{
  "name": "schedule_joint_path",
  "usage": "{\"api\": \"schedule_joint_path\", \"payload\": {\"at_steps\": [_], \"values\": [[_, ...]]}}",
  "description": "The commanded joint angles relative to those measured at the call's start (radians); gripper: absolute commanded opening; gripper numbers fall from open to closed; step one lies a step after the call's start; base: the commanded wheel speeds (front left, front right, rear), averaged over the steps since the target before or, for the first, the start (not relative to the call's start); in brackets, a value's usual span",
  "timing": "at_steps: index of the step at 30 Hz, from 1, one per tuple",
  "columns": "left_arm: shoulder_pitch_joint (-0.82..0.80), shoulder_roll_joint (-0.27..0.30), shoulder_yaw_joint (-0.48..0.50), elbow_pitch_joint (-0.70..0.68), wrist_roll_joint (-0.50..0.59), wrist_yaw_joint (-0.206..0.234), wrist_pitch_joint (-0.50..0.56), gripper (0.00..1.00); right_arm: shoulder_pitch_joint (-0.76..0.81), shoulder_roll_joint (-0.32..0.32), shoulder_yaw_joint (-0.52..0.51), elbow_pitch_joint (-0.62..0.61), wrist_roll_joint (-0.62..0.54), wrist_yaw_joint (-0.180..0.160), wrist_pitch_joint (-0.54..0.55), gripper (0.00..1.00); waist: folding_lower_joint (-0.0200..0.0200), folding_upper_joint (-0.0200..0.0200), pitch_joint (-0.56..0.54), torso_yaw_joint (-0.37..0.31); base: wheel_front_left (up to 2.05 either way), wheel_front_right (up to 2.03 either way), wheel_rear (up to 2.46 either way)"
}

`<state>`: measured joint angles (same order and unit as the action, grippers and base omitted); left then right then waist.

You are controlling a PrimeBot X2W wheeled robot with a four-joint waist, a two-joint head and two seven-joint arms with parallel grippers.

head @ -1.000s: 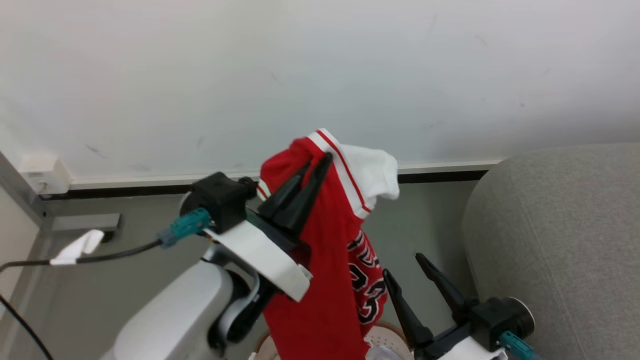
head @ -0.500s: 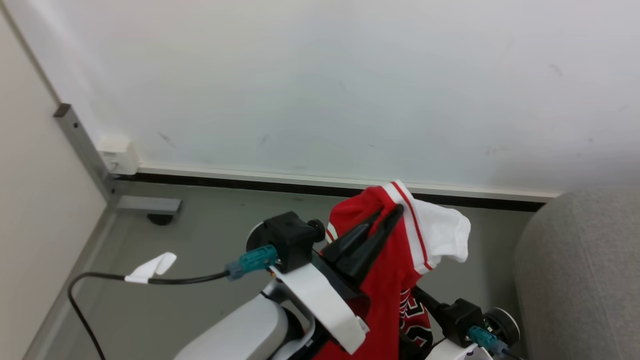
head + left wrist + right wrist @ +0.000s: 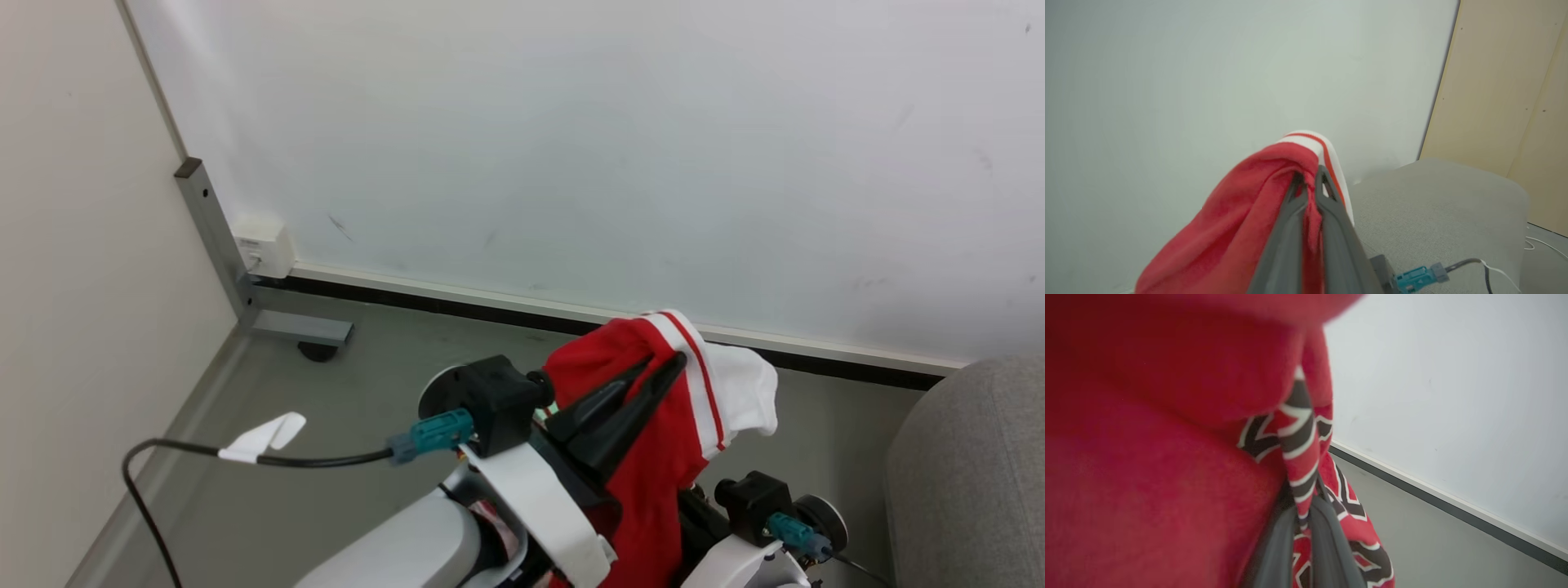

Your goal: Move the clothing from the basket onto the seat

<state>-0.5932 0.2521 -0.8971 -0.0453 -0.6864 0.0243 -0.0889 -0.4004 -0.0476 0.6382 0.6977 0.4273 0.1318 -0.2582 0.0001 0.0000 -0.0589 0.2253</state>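
Right wrist view: right end effector (image 3: pixel 1306 508), open a sec ago, now clenched on jersey (image 3: pixel 1147 457) at its printed lower part. Left end effector (image 3: pixel 665 361) grips striped trim above. Seat (image 3: pixel 971 474) is near, to right of both, so the two-handed carry looks ready.

The light in here is soft and even, with no hard shadows. In the head view the white wall (image 3: pixel 571 147) is bright without glare. The grey floor (image 3: pixel 326 425) carries only a small dark patch beneath the metal foot (image 3: pixel 317 351) left of centre, and that picture is sharp throughout. In the left wrist view the wall dims toward the left edge, and the clothing (image 3: pixel 1241 212) close to the lens goes soft. In the right wrist view the red cloth across the left and top is badly blurred and darkest in the upper left corner, while the skirting (image 3: pixel 1433 502) at lower right stays fairly crisp.
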Motion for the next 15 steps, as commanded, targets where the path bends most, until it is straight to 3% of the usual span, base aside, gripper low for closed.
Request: {"api": "schedule_joint_path", "payload": {"at_steps": [1, 15], "values": [[0.005, 0.009, 0.007, -0.003, 0.006, 0.007, 0.001, 0.00, -0.010, -0.003, -0.009, -0.012, 0.006, -0.002, -0.007, 0.00, -0.0001, 0.0000, 0.000, -0.001, 0.00, 0.00, 0.00], [0.024, 0.041, 0.035, 0.014, -0.013, 0.026, -0.015, 0.00, 0.039, -0.003, -0.111, -0.086, -0.018, -0.002, -0.007, 0.00, -0.0001, 0.0000, 0.013, -0.026, 0.00, 0.00, 0.00]]}}
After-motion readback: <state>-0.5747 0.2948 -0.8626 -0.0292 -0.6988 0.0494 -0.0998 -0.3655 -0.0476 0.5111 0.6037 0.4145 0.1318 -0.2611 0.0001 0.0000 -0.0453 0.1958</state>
